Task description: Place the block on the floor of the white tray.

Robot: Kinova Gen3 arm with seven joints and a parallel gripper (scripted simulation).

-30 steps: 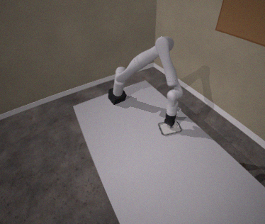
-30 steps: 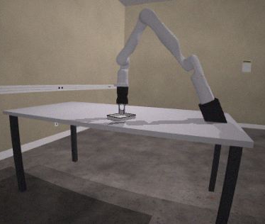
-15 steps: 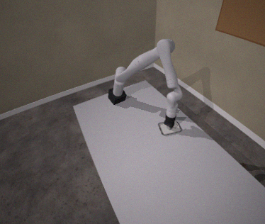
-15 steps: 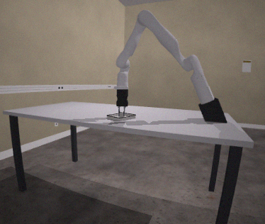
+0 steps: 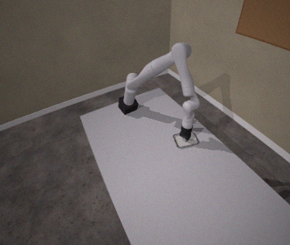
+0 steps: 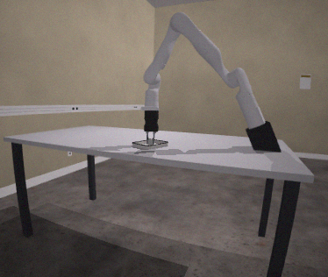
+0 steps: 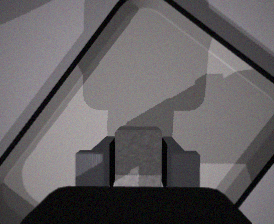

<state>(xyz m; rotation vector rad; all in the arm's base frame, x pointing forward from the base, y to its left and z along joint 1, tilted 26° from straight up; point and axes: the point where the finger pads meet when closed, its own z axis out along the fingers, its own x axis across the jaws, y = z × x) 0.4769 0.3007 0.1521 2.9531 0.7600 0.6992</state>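
In the wrist view my gripper [image 7: 138, 153] is shut on a grey block [image 7: 138, 155] held between the two fingers. Below it lies the white tray [image 7: 138, 105], turned diagonally, with a dark rim; its floor fills most of the view and the block hangs low over it. In the top view the gripper [image 5: 185, 136] points straight down into the tray [image 5: 185, 143] on the table's right side. In the exterior view the fingers [image 6: 150, 141] reach down inside the tray [image 6: 150, 146]. I cannot tell whether the block touches the floor.
The tray sits on a long white table [image 5: 184, 174] with dark legs. The arm's black base [image 5: 128, 105] stands at the table's far end. Walls close in behind and to the right.
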